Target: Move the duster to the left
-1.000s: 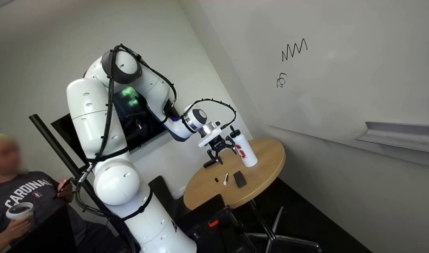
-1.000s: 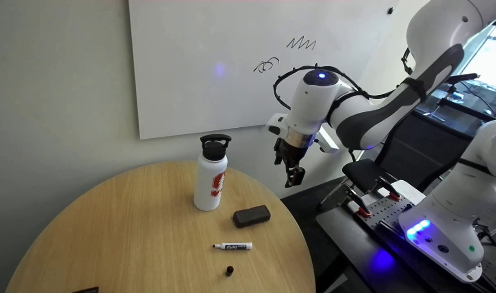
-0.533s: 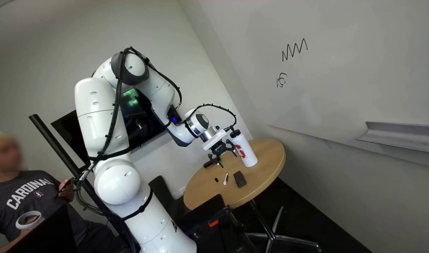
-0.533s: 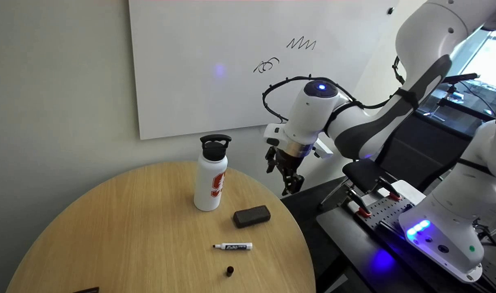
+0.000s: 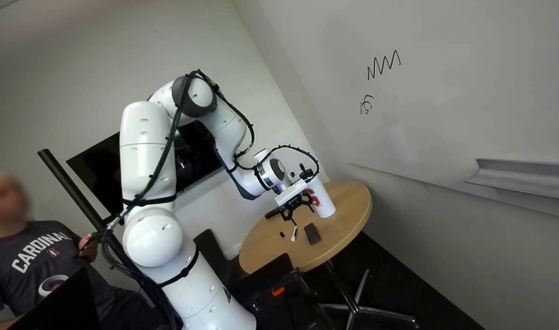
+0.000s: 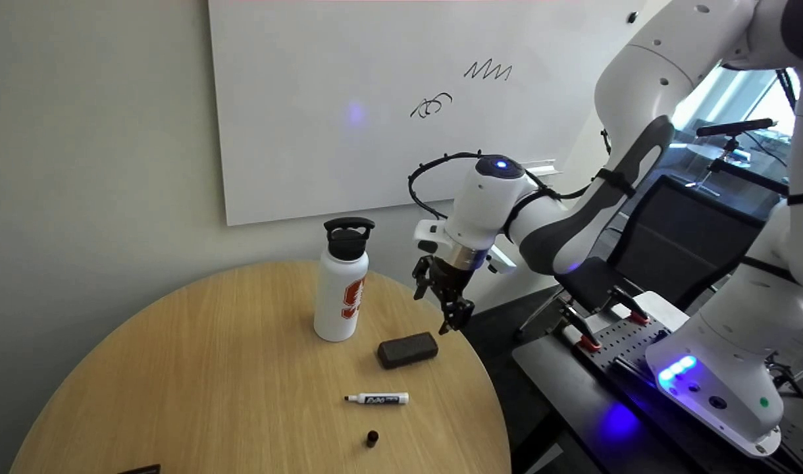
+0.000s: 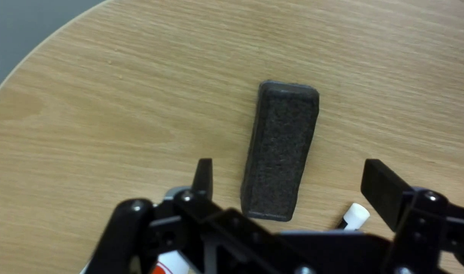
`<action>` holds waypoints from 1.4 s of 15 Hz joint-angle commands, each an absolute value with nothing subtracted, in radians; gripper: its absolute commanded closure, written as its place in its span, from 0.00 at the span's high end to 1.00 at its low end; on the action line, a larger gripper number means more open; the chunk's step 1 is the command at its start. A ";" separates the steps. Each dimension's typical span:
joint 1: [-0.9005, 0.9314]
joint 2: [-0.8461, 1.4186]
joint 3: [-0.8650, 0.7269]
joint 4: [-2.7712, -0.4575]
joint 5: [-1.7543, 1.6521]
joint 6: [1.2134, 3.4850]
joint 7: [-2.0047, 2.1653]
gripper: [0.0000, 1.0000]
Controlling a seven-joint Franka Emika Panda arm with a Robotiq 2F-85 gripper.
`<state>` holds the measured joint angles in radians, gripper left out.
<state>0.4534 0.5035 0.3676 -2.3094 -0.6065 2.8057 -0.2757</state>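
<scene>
The duster [image 6: 407, 350] is a dark flat block lying on the round wooden table [image 6: 210, 368], near its edge on the robot's side. It shows in both exterior views [image 5: 312, 233]. In the wrist view the whole duster [image 7: 279, 152] lies lengthwise, its near end between the fingers in the picture. My gripper [image 7: 289, 164] is open and empty, with its fingers [image 7: 204, 177] wide apart. In the exterior views the gripper [image 6: 431, 312] [image 5: 304, 217] hangs above the table, pointing down, higher than the duster and not touching it.
A white bottle [image 6: 339, 296] with a black lid and red logo stands beside the duster, close to the gripper. A white marker [image 6: 378, 398] and a small dark cap [image 6: 372, 438] lie on the table. A whiteboard [image 6: 322, 99] hangs on the wall behind. A person [image 5: 41, 256] sits nearby.
The arm has come down and toward the table. The gripper is lower and closer to the duster, still open. The duster, bottle and marker have not moved.
</scene>
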 commanded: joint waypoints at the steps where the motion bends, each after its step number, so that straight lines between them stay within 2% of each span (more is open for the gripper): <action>1: 0.493 0.575 0.330 -2.230 -0.583 2.789 -0.264 1.00; 21: 0.593 0.707 0.270 -2.159 -0.519 2.801 -0.235 1.00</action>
<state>0.5568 0.6907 0.3024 -2.1858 -0.5238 2.8034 -0.2575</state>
